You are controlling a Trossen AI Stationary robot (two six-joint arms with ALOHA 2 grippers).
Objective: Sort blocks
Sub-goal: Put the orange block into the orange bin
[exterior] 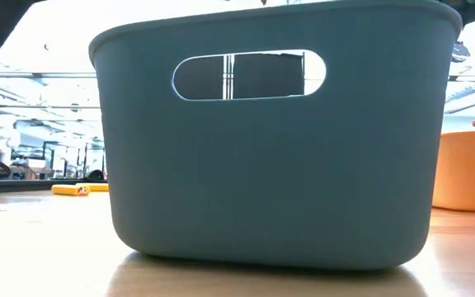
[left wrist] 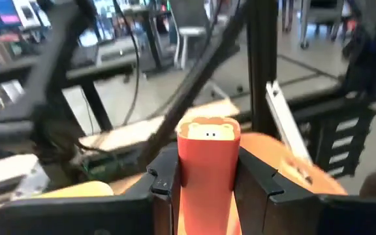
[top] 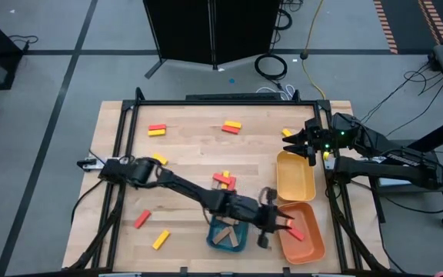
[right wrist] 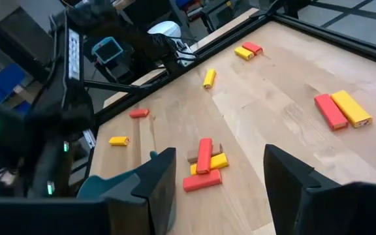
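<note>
Left gripper out over the near edge of the orange tray, fingers clamped on a red block, held upright between the pads in the left wrist view. No red block lying in that orange tray.

Right gripper hovering at the far right of the table, just beyond the yellow tray, fingers spread apart, nothing between them.

Blue tray just left of the orange one, tan blocks inside. In the low view, blue tray wall fills most of the frame, yellow block visible on the table behind it.

Remaining blocks loose on the table:
- red/yellow pair far left
- red/yellow pair far centre
- mixed cluster mid-table, red, yellow and tan stacked, touching
- lone red and lone yellow near left
- yellow one beside the left arm's base link
</note>
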